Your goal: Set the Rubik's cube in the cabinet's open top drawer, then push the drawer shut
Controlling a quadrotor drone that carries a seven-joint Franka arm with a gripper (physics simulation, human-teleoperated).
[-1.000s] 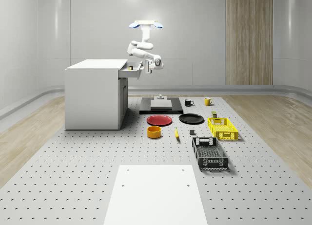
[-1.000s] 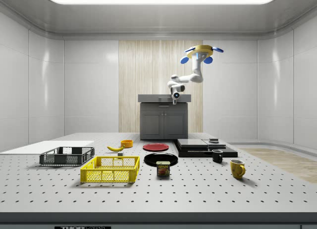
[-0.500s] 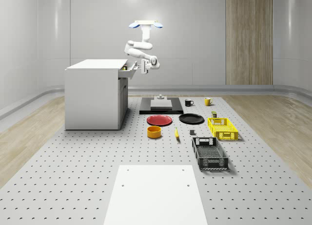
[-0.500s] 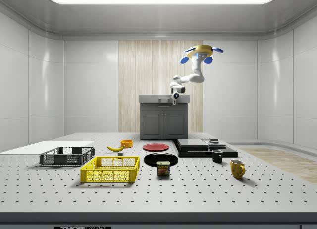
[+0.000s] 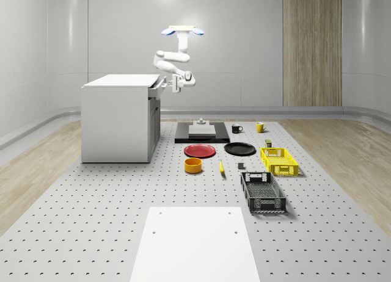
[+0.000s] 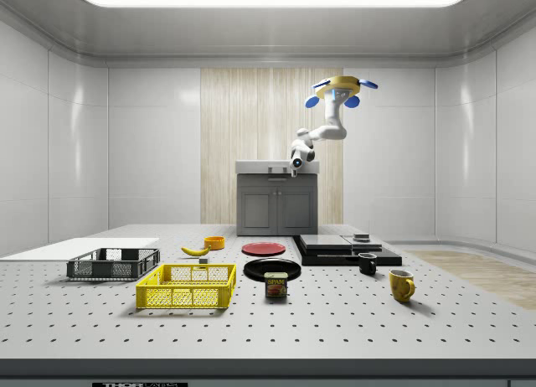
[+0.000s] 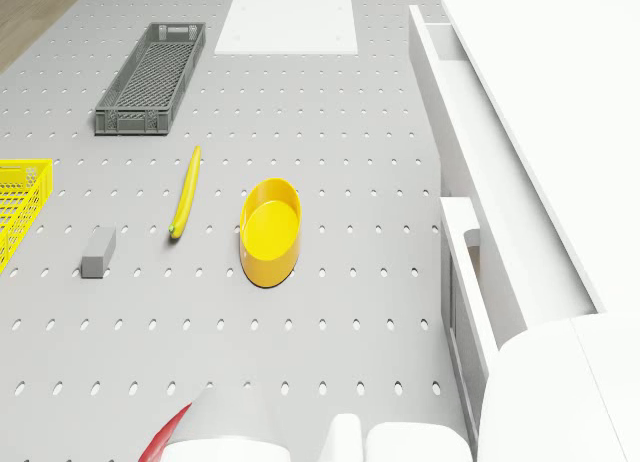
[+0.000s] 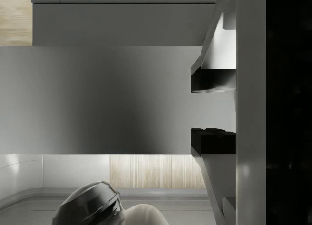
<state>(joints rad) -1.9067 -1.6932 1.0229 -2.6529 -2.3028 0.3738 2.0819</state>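
The white cabinet (image 5: pixel 116 120) stands at the whole-scene view's left, with its top drawer (image 5: pixel 155 89) sticking out only a little. My drone (image 5: pixel 181 30) hovers high beside the cabinet's drawer side. The arm bends down from it, and the gripper (image 5: pixel 170 85) rests against the drawer front. In the wrist view the grey drawer front (image 8: pixel 97 98) is right before the gripper (image 8: pixel 213 110), whose black fingers (image 8: pixel 213 81) stand apart with nothing between them. The side view has the gripper (image 6: pixel 295 164) at the cabinet's (image 6: pixel 276 207) top edge. What lies inside the drawer (image 7: pixel 432 62) is hidden.
On the tabletop beside the cabinet lie a red plate (image 5: pixel 200 150), a black plate (image 5: pixel 239 149), a yellow bowl (image 5: pixel 193 165), a banana (image 5: pixel 221 166), a yellow basket (image 5: pixel 279 160) and a grey basket (image 5: pixel 263 191). A black platform (image 5: pixel 201 133) sits behind them.
The gripper has moved toward the cabinet, to the whole-scene view's left, and the drawer has slid most of the way in. The drone has kept its place.
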